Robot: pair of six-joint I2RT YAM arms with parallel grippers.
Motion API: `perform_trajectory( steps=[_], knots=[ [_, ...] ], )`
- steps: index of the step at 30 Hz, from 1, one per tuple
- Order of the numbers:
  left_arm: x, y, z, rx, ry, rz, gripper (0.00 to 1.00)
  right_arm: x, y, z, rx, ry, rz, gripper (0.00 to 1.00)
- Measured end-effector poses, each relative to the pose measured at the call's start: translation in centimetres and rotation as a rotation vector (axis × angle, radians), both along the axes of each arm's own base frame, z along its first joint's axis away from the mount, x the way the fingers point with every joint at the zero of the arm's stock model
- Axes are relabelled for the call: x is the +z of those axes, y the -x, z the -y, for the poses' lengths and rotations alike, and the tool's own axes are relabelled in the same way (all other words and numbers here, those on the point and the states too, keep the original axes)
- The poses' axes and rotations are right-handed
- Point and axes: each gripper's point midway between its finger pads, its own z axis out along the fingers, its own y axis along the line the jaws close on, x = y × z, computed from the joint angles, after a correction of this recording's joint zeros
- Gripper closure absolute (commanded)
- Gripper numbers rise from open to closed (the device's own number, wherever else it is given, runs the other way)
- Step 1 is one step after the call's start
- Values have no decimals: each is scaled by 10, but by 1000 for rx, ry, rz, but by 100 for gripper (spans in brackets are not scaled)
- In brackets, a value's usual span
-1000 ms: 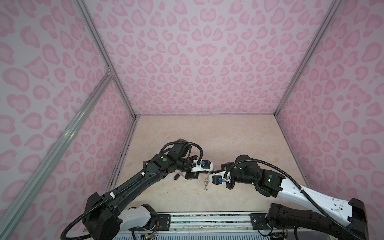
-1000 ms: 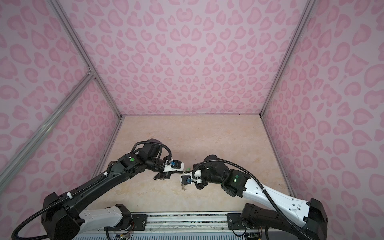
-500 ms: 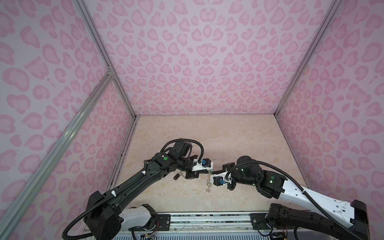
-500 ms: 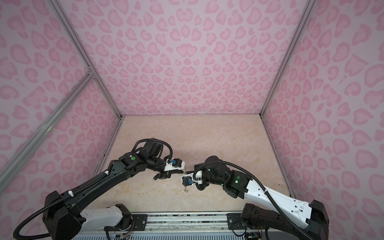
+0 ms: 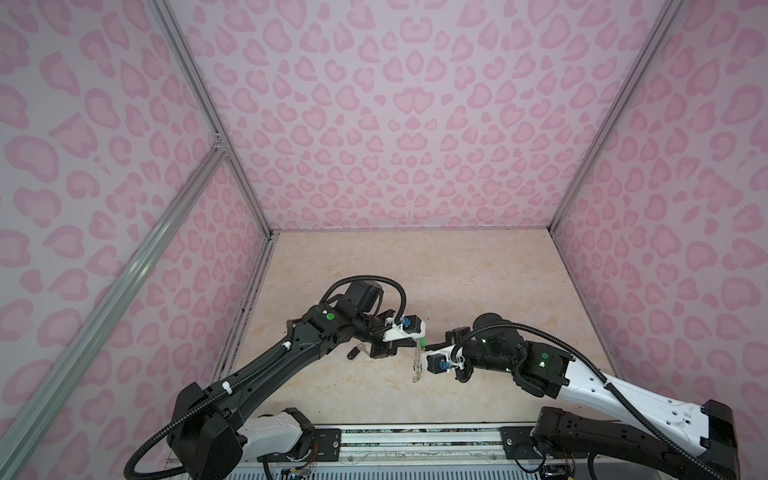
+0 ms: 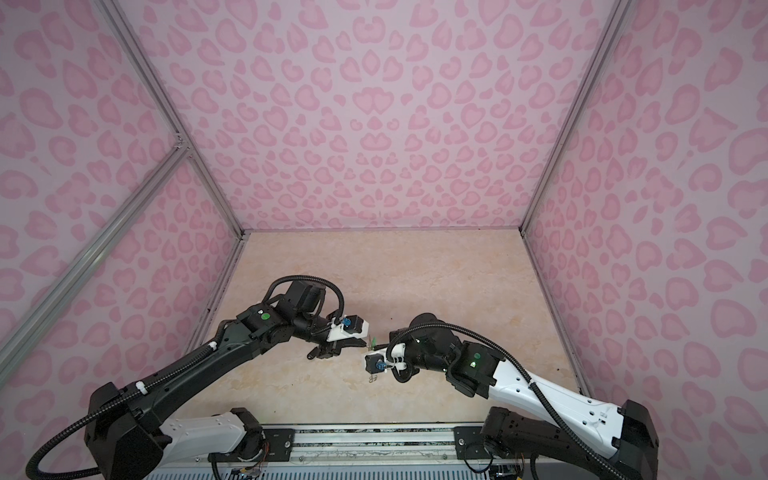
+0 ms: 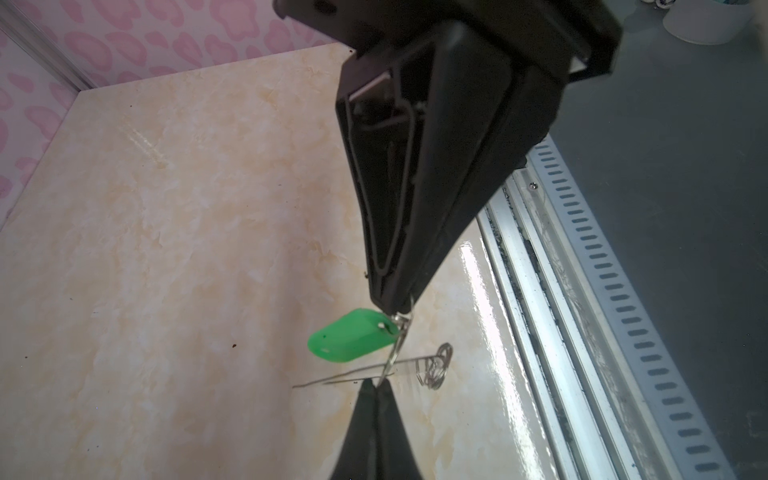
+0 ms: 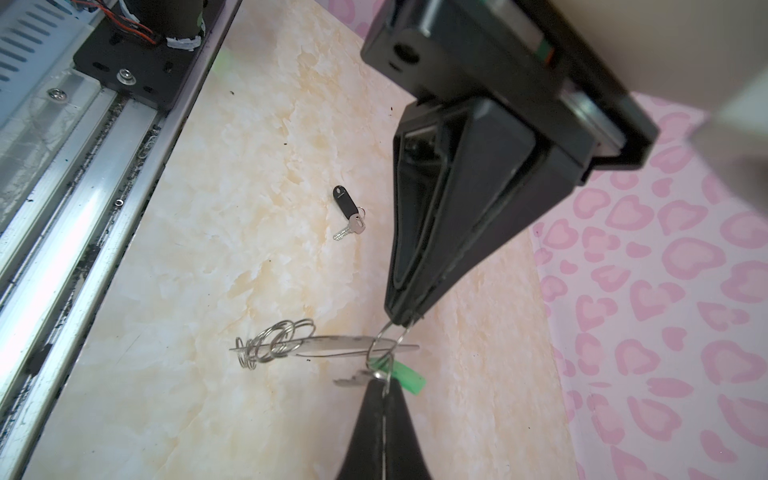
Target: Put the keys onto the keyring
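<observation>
Above the marbled worktop, the left claw and right claw meet tip to tip, both closed. A green-tagged key shows between them, and the keyring hangs just below.

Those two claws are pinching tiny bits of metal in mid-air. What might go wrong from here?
1. The right gripper pinches the small silver key with the green oval tag, and the left gripper the flat grey metal keyring plate, only at the fingertips; either may slip free.
2. Their tips almost meet; a small misjudged move might knock them together.
3. The silver key with the black oval tag lies beside the left arm, which might nudge it.
</observation>
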Motion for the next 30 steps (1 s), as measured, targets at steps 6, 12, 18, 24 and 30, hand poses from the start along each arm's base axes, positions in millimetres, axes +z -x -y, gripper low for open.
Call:
perform_trajectory(
  steps=[6,12,18,24,30],
  knots=[
    [2,1,-1,-2,6,1,96,-1,0,1,-6,-3,-10,100],
    [3,3,-1,-6,9,3,96,-3,0,2,-14,3,-20,100],
    [5,6,-1,-22,27,4,96,0,-5,8,-43,-17,-32,100],
    [7,5,0,-25,37,13,96,-3,-5,10,-50,-9,-47,100],
    [8,5,0,-26,38,14,96,-6,-4,10,-52,-4,-61,100]
  ],
)
